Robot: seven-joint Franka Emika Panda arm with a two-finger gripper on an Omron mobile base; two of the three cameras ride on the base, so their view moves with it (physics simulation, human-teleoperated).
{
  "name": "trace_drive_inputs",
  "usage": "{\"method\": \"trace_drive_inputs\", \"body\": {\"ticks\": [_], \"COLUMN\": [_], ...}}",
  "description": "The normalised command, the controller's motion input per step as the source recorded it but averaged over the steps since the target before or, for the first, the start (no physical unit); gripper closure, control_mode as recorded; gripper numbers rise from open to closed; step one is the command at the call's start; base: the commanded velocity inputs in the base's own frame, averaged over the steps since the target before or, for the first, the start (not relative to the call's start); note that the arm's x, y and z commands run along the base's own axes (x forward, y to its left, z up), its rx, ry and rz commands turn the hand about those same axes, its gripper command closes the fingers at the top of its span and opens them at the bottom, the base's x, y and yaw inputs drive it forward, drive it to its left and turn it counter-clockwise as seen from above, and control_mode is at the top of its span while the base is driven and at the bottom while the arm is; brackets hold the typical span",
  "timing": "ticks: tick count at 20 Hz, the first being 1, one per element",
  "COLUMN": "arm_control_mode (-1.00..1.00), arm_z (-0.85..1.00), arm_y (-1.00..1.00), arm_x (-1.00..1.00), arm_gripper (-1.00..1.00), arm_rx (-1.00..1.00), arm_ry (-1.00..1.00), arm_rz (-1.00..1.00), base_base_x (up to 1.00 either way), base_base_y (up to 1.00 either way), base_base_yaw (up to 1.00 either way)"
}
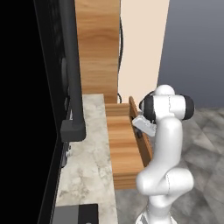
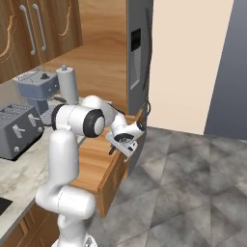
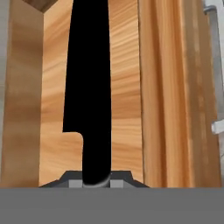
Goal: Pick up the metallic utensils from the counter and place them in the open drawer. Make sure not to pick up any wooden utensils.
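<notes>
A metallic utensil [image 3: 89, 87], a black knife with a pointed blade, runs up from between my fingertips, and my gripper [image 3: 96, 181] is shut on its handle. Behind it lies the light wood floor of the open drawer [image 3: 124, 87], so the knife hangs over the drawer's inside. From the base, my gripper [image 1: 140, 132] [image 2: 115, 148] points down just above the drawer [image 1: 124, 148] [image 2: 94, 166], close to its front board. The beige marble counter [image 1: 85, 166] runs beside the drawer. The wooden utensils are out of view.
The drawer's metal bar handle [image 3: 215, 65] runs along its front. A toaster [image 2: 17, 128], a coffee machine [image 2: 38, 89] and a grey canister [image 2: 69, 84] stand on the counter to the left. A dark upright handle runs along the front of the black appliance. Grey floor [image 2: 193, 183] lies to the right.
</notes>
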Motion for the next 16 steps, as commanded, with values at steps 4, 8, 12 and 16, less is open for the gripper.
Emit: {"method": "trace_drive_inputs", "body": {"ticks": [4, 8, 12, 16], "arm_control_mode": [-1.00, -1.00, -1.00, -1.00], "arm_z": [-0.71, -0.75, -0.77, -0.46], "arm_y": [-1.00, -1.00, -1.00, -0.88], "arm_x": [0.24, 0.21, 0.15, 0.12], "arm_gripper": [1.00, 1.00, 1.00, 1.00], "arm_rx": [0.00, 0.00, 0.00, 0.02], "arm_ry": [0.06, 0.08, 0.08, 0.10], "arm_rz": [0.03, 0.03, 0.04, 0.02], "base_base_x": [0.00, 0.00, 0.00, 0.00], "base_base_y": [0.00, 0.00, 0.00, 0.00], "base_base_yaw": [0.00, 0.00, 0.00, 0.00]}}
